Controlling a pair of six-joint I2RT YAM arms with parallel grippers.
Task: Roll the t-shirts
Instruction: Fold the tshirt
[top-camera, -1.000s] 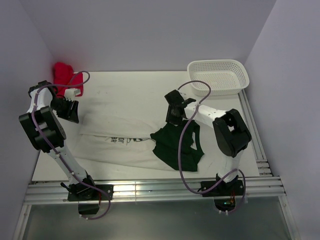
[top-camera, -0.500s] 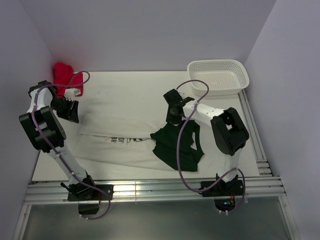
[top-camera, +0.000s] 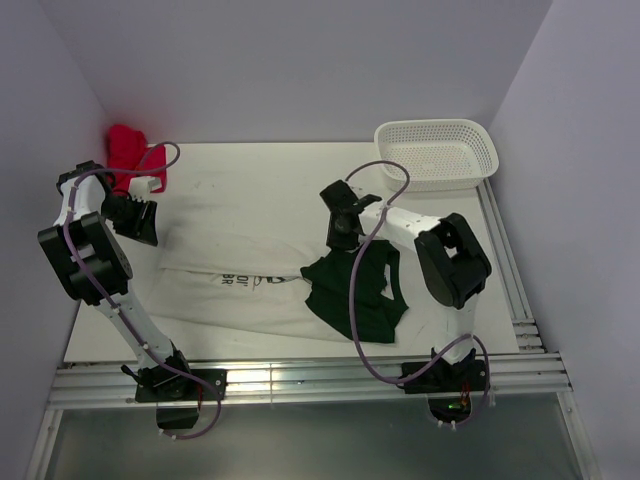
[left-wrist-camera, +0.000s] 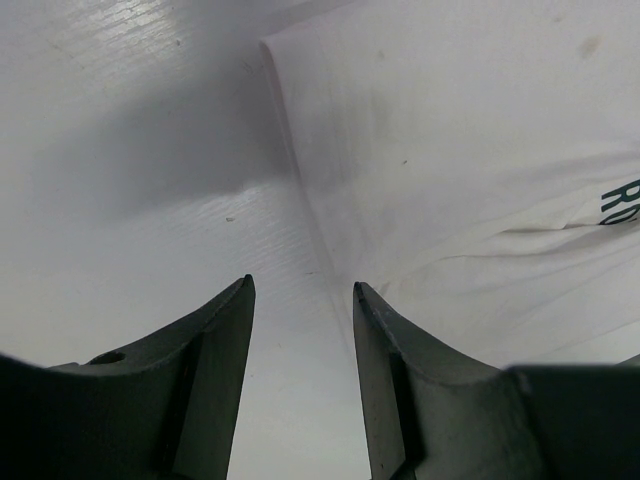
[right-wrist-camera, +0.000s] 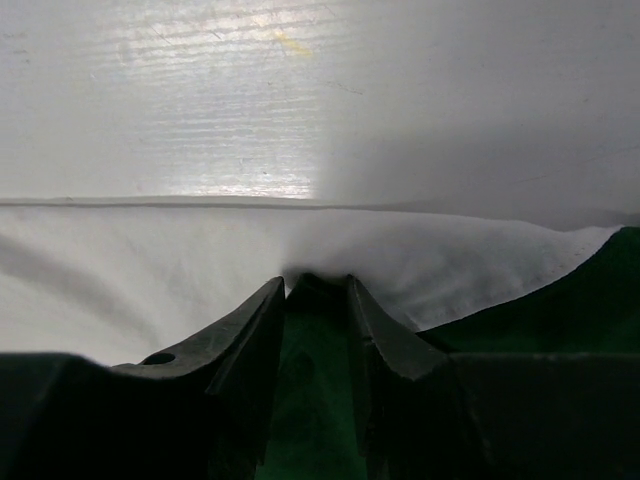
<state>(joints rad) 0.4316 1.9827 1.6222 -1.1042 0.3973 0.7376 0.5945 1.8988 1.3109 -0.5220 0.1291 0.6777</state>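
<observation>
The white t-shirt (top-camera: 250, 235) with dark lettering lies spread flat across the table. The dark green t-shirt (top-camera: 358, 295) lies crumpled on its right part. My right gripper (top-camera: 339, 240) is closing on the green shirt's far edge; in the right wrist view green cloth (right-wrist-camera: 317, 330) fills the gap between the fingers, with the white shirt (right-wrist-camera: 150, 270) just beyond the gripper (right-wrist-camera: 317, 284). My left gripper (top-camera: 146, 232) is open and empty, low over the white shirt's left edge (left-wrist-camera: 450, 150); its jaws (left-wrist-camera: 303, 290) straddle that edge and bare table.
A bright red cloth bundle (top-camera: 126, 150) sits in the far left corner, close behind the left arm. A white plastic basket (top-camera: 437, 150) stands at the far right. Purple cables loop over both arms. Walls close in left, right and behind.
My right gripper has moved a little left and away from me. The left arm has not moved.
</observation>
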